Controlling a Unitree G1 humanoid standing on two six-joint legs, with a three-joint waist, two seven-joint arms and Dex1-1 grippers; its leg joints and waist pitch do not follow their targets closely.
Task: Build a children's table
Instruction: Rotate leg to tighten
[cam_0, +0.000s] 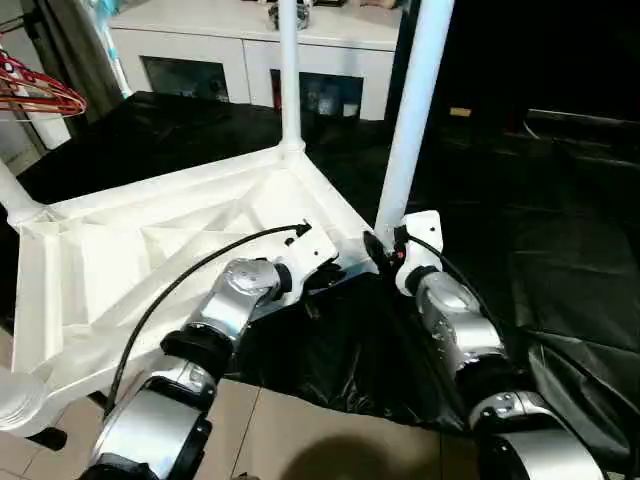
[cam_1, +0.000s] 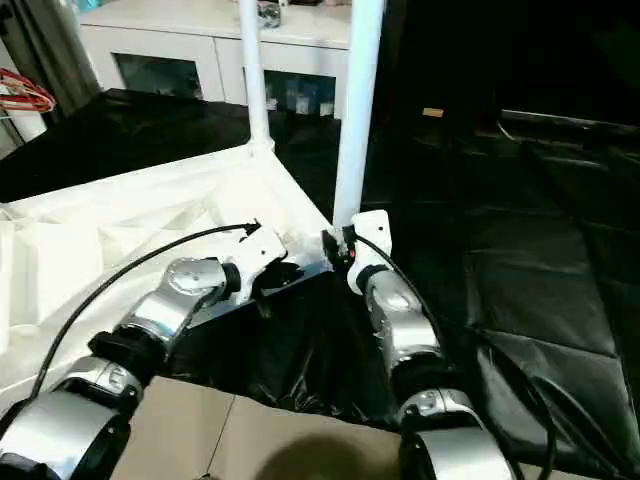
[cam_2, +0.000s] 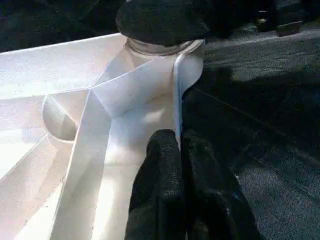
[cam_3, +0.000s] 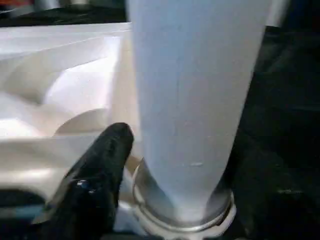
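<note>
The white table top (cam_0: 150, 260) lies upside down on black cloth, ribbed underside up. One white leg (cam_0: 290, 70) stands upright in the far corner socket. A second leg (cam_0: 408, 120) stands in the near right corner socket (cam_3: 180, 215). My left gripper (cam_2: 179, 137) is shut on the thin rim of the table top's near edge, close to that corner. My right gripper (cam_0: 385, 250) sits at the foot of the second leg, jaws open around it. One black finger (cam_3: 100, 170) stands just beside the leg; the other is hidden behind it.
A white cabinet with glass doors (cam_0: 250, 60) stands behind the work. Red hangers (cam_0: 35, 95) hang at the far left. Black cloth (cam_0: 560, 250) covers the ground to the right, and tiled floor (cam_0: 300, 430) shows below. More white legs stand at the left edge.
</note>
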